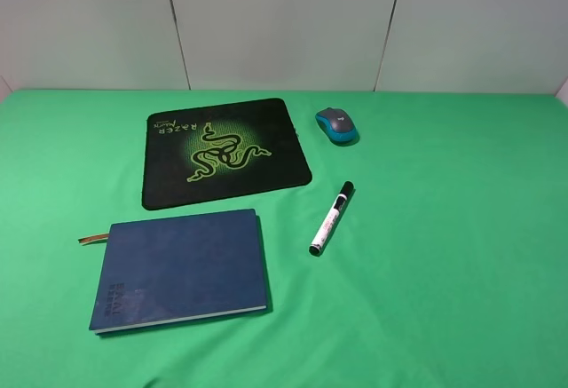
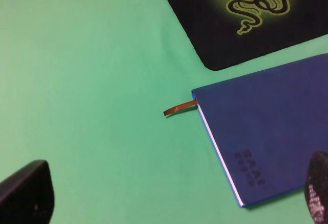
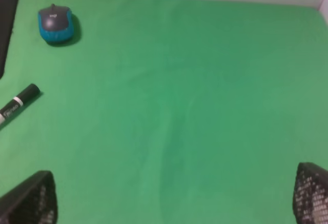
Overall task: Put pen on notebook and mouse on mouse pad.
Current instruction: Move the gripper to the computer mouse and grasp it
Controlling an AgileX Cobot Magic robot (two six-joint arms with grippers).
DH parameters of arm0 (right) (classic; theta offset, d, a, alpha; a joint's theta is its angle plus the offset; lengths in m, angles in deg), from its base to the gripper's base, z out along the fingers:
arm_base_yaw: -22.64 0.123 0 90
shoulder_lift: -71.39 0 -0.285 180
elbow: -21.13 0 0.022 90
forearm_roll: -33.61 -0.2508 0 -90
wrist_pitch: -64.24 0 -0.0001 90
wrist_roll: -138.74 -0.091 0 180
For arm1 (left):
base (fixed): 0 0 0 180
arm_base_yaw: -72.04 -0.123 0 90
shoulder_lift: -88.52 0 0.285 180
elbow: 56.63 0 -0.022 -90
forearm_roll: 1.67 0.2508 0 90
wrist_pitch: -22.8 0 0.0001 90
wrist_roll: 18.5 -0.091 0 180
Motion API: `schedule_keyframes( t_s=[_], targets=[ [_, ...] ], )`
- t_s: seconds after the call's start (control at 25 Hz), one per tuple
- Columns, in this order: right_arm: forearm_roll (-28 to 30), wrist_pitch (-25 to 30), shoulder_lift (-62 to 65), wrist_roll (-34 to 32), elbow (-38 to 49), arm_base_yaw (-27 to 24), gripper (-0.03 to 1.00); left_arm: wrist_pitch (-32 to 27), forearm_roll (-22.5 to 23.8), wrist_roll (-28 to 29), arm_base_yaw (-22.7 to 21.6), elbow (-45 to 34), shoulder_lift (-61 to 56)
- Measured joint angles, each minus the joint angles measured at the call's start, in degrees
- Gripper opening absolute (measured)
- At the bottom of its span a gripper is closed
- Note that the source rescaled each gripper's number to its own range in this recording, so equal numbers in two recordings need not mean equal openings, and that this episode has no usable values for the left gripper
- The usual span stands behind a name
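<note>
Left gripper and right gripper are spread apart, empty. Pen lies mid-frame, right of notebook; mouse sits just right of pad. The round pen may roll when pinched.

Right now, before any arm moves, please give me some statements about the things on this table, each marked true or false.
1. The pen lies on the green cloth, right of the notebook. True.
2. The mouse sits off the Razer mouse pad, by its far right corner. True.
3. The pen touches the mouse. False: they lie apart.
4. The notebook is open. False: it is closed, its ribbon bookmark sticking out.
</note>
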Motion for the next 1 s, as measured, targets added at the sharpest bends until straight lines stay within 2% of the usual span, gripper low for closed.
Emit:
schedule_keyframes(
  t_s=[0.28, 0.52, 1.0],
  targets=[
    [0.0, 0.51, -19.06, 0.1, -9.76, 0.0, 1.0, 0.0, 0.0, 0.0, 0.0, 0.0, 0.0],
    [-0.15, -2.54, -37.01, 2.97, -16.5, 0.0, 1.0, 0.0, 0.0, 0.0, 0.0, 0.0, 0.0],
    [-6.23, -3.65, -68.58, 7.14, -38.68, 0.0, 1.0, 0.0, 0.0, 0.0, 0.0, 0.0, 0.0]
  ],
)
